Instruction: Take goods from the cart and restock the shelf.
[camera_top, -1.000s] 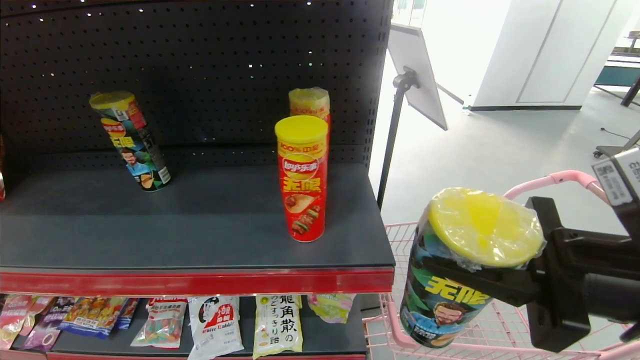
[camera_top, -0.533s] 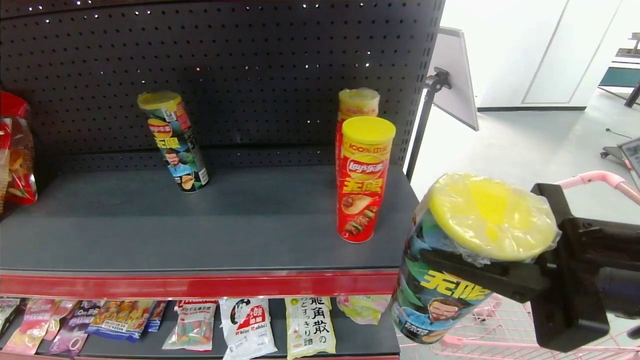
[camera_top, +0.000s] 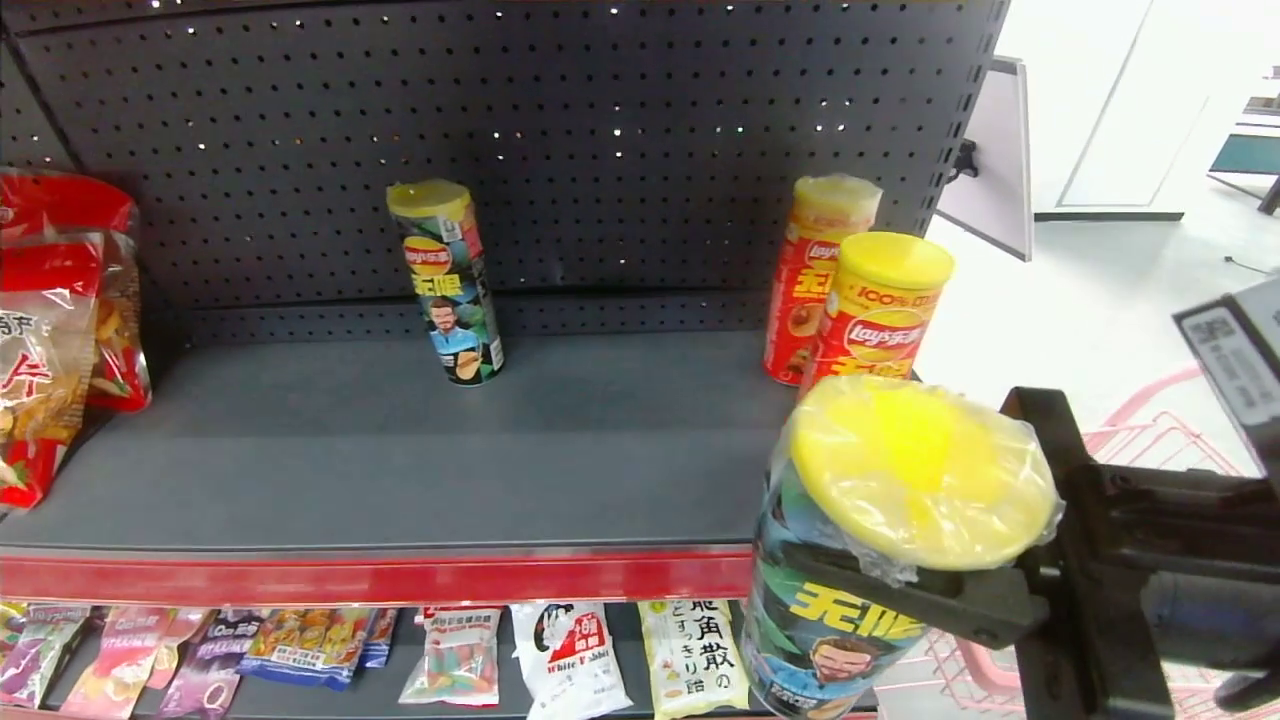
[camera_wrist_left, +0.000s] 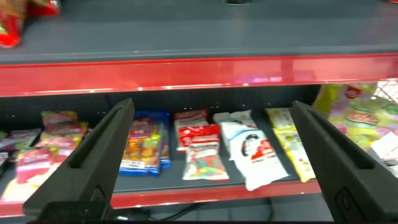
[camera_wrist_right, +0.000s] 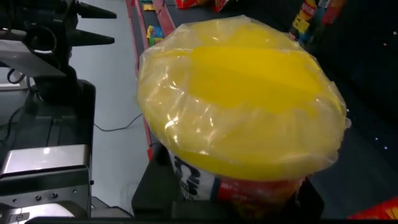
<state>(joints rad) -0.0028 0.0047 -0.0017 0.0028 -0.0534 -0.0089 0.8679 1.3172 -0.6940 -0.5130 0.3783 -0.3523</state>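
Stock on view, left to right, as you had it at this moment:

1. Left gripper (camera_wrist_left: 211, 106): your fingers were spread wide with nothing between them. It faced the lower shelf (camera_wrist_left: 205, 197), below the red front lip (camera_top: 400, 575) of the upper shelf (camera_top: 350, 470).
2. Flat packets (camera_wrist_left: 199, 152): a mixed row lay side by side along the lower shelf.
3. Red snack bags (camera_top: 55, 300): these were piled at the far left end of the upper shelf, against the pegboard back (camera_top: 650, 130).
4. Dark can (camera_top: 447, 283): it had a yellow lid and stood upright near the back of the upper shelf, left of middle. It was well apart from the other goods.
5. Wrapped red can (camera_top: 808, 280): this one stood upright at the back of the upper shelf, toward the right end.
6. Plain-lidded red can (camera_top: 880, 305): it stood just in front of item 5 and slightly to the right. Its lower part was hidden behind item 7.
7. Held can (camera_top: 835, 625): the design matched item 4, with the yellow lid under clear film. It hung upright in front of the shelf's right end, with its base below the red front lip and not on the board.
8. Right gripper (camera_top: 905, 480): your fingers were clamped on the held can just under its lid, one on each side.
9. Grey panel (camera_top: 990, 170): it stood beside the shelf's right end.
10. Pink cart (camera_top: 1150, 440): it stood right of the shelf, behind your right arm.
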